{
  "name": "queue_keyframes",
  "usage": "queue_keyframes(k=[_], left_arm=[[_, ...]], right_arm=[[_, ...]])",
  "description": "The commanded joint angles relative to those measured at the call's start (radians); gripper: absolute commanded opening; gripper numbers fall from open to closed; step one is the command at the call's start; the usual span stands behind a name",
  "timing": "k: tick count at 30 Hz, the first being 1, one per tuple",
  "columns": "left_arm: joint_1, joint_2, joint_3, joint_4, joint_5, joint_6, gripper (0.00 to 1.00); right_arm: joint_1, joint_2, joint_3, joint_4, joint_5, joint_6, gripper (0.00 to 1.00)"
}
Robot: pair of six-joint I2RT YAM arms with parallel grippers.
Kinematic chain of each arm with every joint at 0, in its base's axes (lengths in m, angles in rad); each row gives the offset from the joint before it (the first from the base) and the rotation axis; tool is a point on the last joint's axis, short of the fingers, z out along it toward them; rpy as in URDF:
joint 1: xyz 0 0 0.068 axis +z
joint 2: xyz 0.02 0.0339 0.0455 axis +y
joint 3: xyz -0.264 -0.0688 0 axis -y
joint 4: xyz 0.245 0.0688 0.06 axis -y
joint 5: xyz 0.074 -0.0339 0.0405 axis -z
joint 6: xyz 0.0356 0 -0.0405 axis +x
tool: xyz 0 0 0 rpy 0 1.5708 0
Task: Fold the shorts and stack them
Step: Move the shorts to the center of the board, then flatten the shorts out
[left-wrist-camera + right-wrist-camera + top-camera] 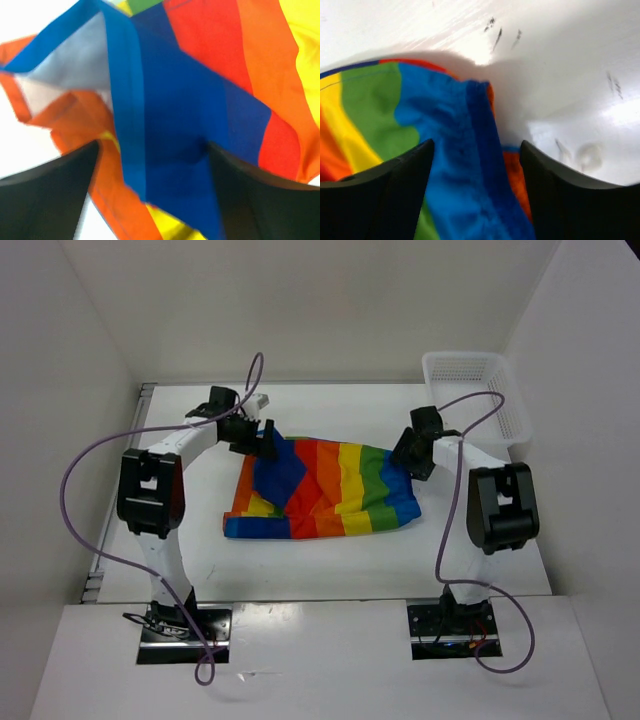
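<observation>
1. In the left wrist view the left gripper [151,145] fills the lower corners with its two dark fingers [55,190]. They are spread wide, and the shorts [190,100] run through the gap.
2. Between those fingers lies a broad blue stripe with a stitched hem. Ahead of the gripper and to its right come red, orange and yellow bands.
3. Ahead and to the left of that gripper a flap is turned up, showing a pale inner side edged in blue and orange. The view is blurred, so it cannot be told whether either finger touches the cloth.
4. In the right wrist view the right gripper [476,145] also has its fingers [385,195] set wide apart. The blue edge of the shorts [445,125] lies between them.
5. To the left of that gripper the stripes go green, then yellow, then orange. Ahead of it and to its right is bare white table [560,75] with a few dark scuffs.
6. From above, the shorts [330,490] lie on the table [330,560] between the two arms, with a blue fold bunched at their left end.
7. The left gripper [265,440] is over the far left corner of the shorts, and the right gripper [410,455] is at their right edge.
8. A white mesh basket [465,360] stands beyond the right gripper, at the far right corner of the table, apart from the shorts.
</observation>
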Motion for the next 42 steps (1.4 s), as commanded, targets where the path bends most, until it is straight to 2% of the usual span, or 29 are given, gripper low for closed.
queue_keyframes(k=[1, 3, 4, 5, 7, 9, 13, 16, 22, 27, 31, 34, 37, 42], left_arm=[[-0.002, 0.044, 0.046, 0.055, 0.104, 0.005, 0.85], [-0.011, 0.057, 0.046, 0.084, 0.136, 0.005, 0.63], [-0.011, 0.067, 0.058, 0.084, 0.165, 0.005, 0.37], [-0.020, 0.067, 0.068, 0.093, 0.175, 0.005, 0.27], [-0.020, 0.080, 0.098, 0.084, 0.195, 0.005, 0.14], [-0.020, 0.107, 0.176, 0.066, 0.225, 0.005, 0.00], [0.005, 0.118, 0.355, 0.029, 0.250, 0.005, 0.00], [0.050, 0.040, 0.455, 0.066, 0.273, 0.005, 0.00], [0.122, -0.170, 0.480, 0.192, 0.233, 0.005, 0.00], [0.159, -0.264, 0.551, 0.195, 0.215, 0.005, 0.00], [0.216, -0.338, 0.601, 0.195, 0.215, 0.005, 0.00], [0.248, -0.408, 0.660, 0.169, 0.227, 0.005, 0.00], [0.257, -0.469, 0.736, 0.107, 0.163, 0.005, 0.00], [0.257, -0.522, 0.767, 0.080, 0.133, 0.005, 0.00]], right_arm=[[-0.004, 0.066, 0.081, 0.055, -0.024, -0.030, 0.68], [-0.004, 0.079, 0.101, 0.071, -0.062, -0.040, 0.51], [-0.004, 0.079, 0.101, 0.081, -0.076, -0.053, 0.45], [-0.004, 0.092, 0.130, 0.081, -0.114, -0.062, 0.33], [-0.004, 0.134, 0.178, 0.072, -0.161, -0.087, 0.17], [0.007, 0.155, 0.299, 0.035, -0.183, -0.099, 0.00], [0.016, 0.140, 0.444, 0.022, -0.203, -0.099, 0.00], [0.016, 0.091, 0.555, 0.003, -0.221, -0.087, 0.00], [0.016, -0.062, 0.623, 0.012, -0.240, -0.120, 0.00], [0.016, -0.192, 0.609, 0.012, -0.266, -0.191, 0.00], [0.025, -0.373, 0.574, 0.009, -0.277, -0.251, 0.00], [0.094, -0.494, 0.574, -0.020, -0.208, -0.300, 0.00], [0.166, -0.584, 0.555, -0.020, -0.123, -0.279, 0.00], [0.178, -0.671, 0.533, -0.059, -0.015, -0.194, 0.00]])
